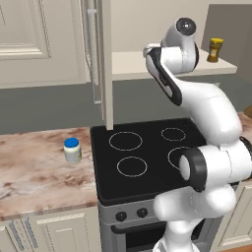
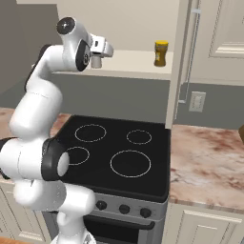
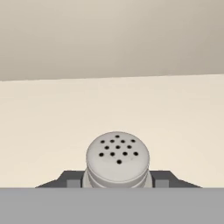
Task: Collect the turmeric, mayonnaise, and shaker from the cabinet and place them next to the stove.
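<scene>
The grey shaker [image 3: 117, 159], with its perforated rounded top, stands on the beige shelf board [image 2: 136, 66] of the cabinet. My gripper [image 3: 117, 181] is shut on the shaker, one dark finger against each side of its neck. In the right base view the shaker [image 2: 96, 61] sits just under my hand near the middle of the shelf. The yellow-orange turmeric [image 2: 161, 53] stands further right on the same shelf, also the turmeric [image 1: 215, 49]. The blue-lidded mayonnaise [image 1: 72, 150] stands on the counter just left of the stove [image 1: 147, 147].
The open cream cabinet door [image 1: 104, 59] hangs edge-on over the stove's back left corner, with its bar handle [image 2: 192, 52]. Marbled counter [image 2: 209, 157] runs on both sides of the black cooktop [image 2: 107, 143]. A wall outlet [image 2: 197, 101] sits behind the counter.
</scene>
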Available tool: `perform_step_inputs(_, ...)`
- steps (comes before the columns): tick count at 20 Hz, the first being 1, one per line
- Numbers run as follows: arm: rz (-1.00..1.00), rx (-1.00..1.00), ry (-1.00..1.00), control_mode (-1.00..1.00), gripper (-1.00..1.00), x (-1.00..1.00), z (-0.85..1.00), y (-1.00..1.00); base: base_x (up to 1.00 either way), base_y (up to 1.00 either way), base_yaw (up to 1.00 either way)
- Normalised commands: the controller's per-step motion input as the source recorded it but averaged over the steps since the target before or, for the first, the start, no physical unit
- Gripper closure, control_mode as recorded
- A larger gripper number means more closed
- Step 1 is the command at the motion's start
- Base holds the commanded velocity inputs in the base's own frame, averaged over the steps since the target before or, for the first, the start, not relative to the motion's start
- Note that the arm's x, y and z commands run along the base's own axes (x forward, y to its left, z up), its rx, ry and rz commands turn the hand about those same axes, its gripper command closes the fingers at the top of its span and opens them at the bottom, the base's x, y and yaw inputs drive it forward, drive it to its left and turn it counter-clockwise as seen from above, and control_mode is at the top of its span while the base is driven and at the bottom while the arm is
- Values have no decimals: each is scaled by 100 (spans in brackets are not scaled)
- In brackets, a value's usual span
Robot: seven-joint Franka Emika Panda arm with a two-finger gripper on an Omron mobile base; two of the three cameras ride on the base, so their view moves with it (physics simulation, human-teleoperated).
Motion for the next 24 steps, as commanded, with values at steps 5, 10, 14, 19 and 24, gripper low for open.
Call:
perform_step_inputs(5,28,-5,0,-100,100,-100,-3,10,0,0,0)
perform_step_inputs(10,36,-5,0,-100,100,-100,-21,6,0,0,0)
perform_step_inputs(14,39,-6,0,-100,100,-100,-37,18,0,0,0)
perform_step_inputs(19,40,-5,0,-100,100,-98,-45,20,0,0,0)
perform_step_inputs(24,39,-5,0,-100,100,-94,-45,28,0,0,0)
